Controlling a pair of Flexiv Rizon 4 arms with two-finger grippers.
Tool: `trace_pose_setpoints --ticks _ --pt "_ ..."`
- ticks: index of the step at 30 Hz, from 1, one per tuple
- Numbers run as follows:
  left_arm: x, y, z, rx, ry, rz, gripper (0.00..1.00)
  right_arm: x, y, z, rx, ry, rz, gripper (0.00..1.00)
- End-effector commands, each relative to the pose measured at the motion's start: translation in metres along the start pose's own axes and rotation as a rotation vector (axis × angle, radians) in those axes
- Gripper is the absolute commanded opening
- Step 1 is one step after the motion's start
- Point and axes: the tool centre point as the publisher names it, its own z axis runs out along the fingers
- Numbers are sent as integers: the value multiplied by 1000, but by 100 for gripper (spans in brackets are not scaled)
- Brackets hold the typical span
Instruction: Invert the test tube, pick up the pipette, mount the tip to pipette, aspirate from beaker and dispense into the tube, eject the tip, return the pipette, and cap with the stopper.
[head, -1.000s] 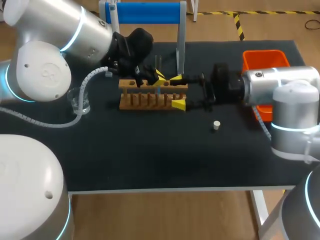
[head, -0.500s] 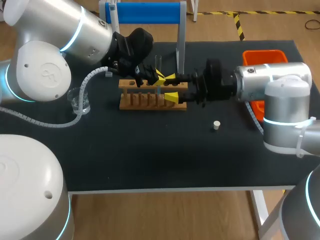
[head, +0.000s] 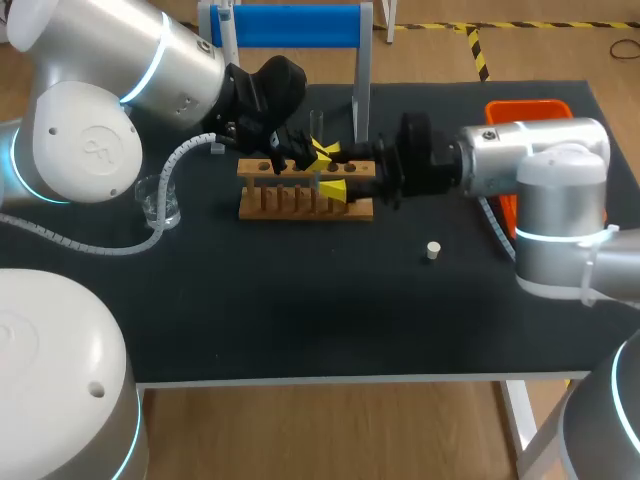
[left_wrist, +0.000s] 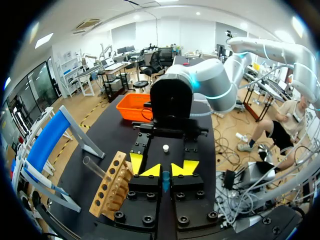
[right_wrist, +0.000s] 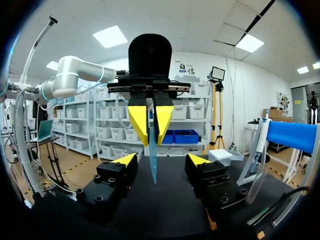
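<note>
Hanging straight down, the thin bluish pipette tip is pinched at its top by the left gripper, whose yellow tips are squeezed tight on it from both sides. It is up in the air just above the brown wooden tube rack, near the middle of the far half of the black table. The right gripper comes in from the right with its fingers spread wide, one on each side of the tip and not touching it. So I think the tube is already turned over, standing in the rack, and the job is now on the pipette and its tip. All the rest is left to do. The clear glass beaker waits well apart to the left of the rack. The small white stopper lies alone on the table, nearer and to the right. I cannot pick out the pipette.
</note>
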Motion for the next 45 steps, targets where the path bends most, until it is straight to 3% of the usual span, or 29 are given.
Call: trace_pose_setpoints --ticks 1,39,41,43,45 --pt "0 -1 0 -5 1 -1 0 -4 -1 5 -4 11 1 55" --pt "0 -1 0 -5 1 -1 0 8 3 14 -41 50 13 38" --pt "0 -1 0 -5 1 -1 0 8 3 15 -41 51 13 31" --pt "0 -1 0 -5 1 -1 0 9 3 15 -40 52 14 1" --pt "0 -1 0 -5 1 -1 0 9 3 15 -39 52 14 0"
